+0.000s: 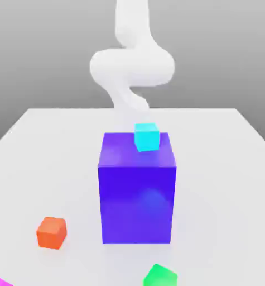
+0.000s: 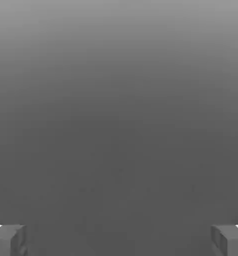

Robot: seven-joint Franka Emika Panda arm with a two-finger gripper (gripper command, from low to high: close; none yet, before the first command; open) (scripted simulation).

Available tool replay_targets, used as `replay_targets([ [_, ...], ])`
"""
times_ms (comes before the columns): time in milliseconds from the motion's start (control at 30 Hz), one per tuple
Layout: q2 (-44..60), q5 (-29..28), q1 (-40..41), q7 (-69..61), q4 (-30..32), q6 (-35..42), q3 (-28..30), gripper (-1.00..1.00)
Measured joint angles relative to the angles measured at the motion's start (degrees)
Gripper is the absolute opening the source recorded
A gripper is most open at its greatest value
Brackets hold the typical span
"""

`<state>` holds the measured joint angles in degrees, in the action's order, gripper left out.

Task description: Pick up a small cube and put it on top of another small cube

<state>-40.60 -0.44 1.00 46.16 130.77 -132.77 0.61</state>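
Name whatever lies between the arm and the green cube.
In the exterior view, the big blue block lies between the arm and the green cube, with the cyan cube on its top.

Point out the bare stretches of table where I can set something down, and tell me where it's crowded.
In the exterior view, bare table runs right of the blue block, and left of it, beyond the orange cube. Tighter: the block's top, bearing the cyan cube, and the strip between block and green cube.
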Motion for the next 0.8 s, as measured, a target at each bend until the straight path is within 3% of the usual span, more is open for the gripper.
replay_targets([
  [433,27.30,-0.49,4.29,0.32,-5.26,-5.23,4.97,0.00],
  [800,50.32,3.69,9.58,-2.57,-9.66,-9.54,8.09,0.00],
])
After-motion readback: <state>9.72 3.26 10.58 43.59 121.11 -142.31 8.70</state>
